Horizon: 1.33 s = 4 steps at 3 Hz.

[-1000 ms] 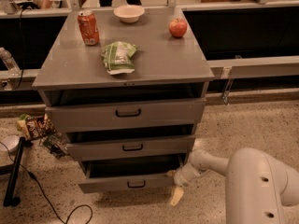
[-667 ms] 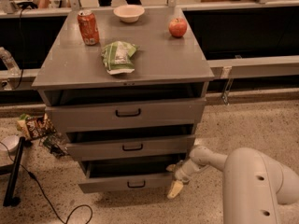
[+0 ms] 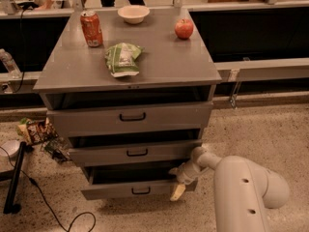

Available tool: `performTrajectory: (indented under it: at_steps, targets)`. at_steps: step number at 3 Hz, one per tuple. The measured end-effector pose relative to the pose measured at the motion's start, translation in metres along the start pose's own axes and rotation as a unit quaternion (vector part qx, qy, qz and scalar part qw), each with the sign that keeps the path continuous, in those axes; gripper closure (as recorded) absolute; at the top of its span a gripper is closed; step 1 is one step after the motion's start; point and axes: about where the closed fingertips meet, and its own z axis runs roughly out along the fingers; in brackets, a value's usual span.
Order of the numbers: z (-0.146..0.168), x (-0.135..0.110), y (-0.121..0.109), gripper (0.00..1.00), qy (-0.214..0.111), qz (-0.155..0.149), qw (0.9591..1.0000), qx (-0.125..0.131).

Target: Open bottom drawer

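Note:
The bottom drawer (image 3: 130, 189) is the lowest of three grey drawers in the cabinet (image 3: 72, 76). It has a small black loop handle (image 3: 141, 191) and stands pulled out a little, with a dark gap showing above its front. My gripper (image 3: 177, 181) is at the right end of this drawer's front, right against its top right corner. My white arm (image 3: 241, 187) reaches in from the lower right. The middle drawer (image 3: 135, 152) and the top drawer (image 3: 130, 117) also stand slightly out.
On the cabinet top are a red can (image 3: 91, 28), a white bowl (image 3: 133, 13), a red apple (image 3: 184, 28) and a green snack bag (image 3: 122, 58). Snack packets (image 3: 35, 130), a black stand (image 3: 14, 178) and a cable (image 3: 53, 211) lie on the floor to the left.
My gripper has moved slightly left and down, closer against the right end of the bottom drawer. The drawers look unchanged.

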Motion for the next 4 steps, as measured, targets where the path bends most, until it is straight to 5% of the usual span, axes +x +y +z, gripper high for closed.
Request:
performTrajectory:
  at_steps: [1,3,4]
  targets:
    - [0.020,0.010,-0.002,0.18,0.001,0.009,0.9999,-0.013]
    - [-0.004,0.006,0.012,0.59,0.007,0.013,0.9998,-0.014]
    - [-0.024,-0.010,0.057,0.83,0.011,0.021,0.9985,-0.050]
